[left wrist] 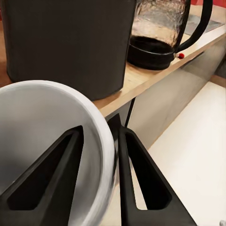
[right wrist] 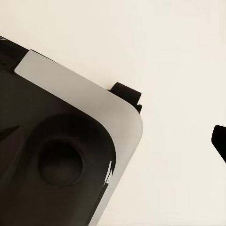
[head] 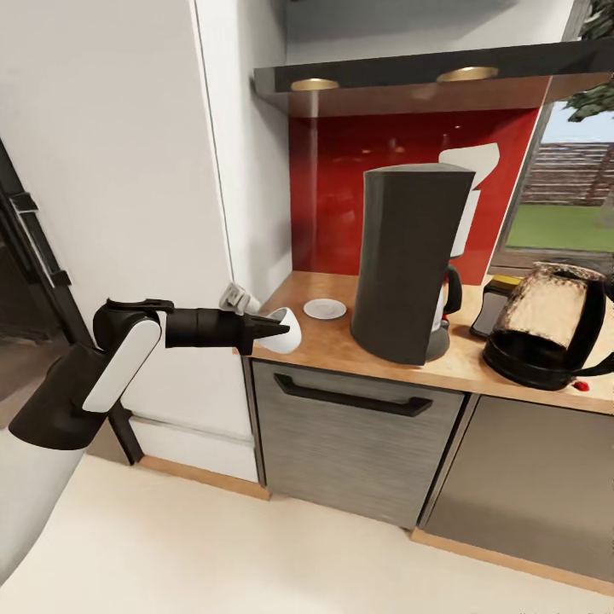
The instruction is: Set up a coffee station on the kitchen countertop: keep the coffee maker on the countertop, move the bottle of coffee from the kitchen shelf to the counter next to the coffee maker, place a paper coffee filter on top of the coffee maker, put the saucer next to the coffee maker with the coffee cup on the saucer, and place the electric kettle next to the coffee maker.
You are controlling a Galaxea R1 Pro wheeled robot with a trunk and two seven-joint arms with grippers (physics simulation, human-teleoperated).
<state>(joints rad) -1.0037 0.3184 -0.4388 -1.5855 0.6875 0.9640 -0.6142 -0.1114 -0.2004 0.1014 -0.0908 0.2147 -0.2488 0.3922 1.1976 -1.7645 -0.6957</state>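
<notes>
The left gripper (head: 271,331) pinches the coffee cup (head: 286,331) rim; it should lower gently, upright, onto the saucer (head: 325,309).

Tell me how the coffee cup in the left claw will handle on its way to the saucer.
Coffee cup: probably rigid and light. The left claw pinches only its thin rim, so it may slip or swing. It looks glossy, likely slippery; set down gently on the saucer.

Left arm (head: 128,358) black with white panel; black tapered fingers (left wrist: 141,179)
</notes>
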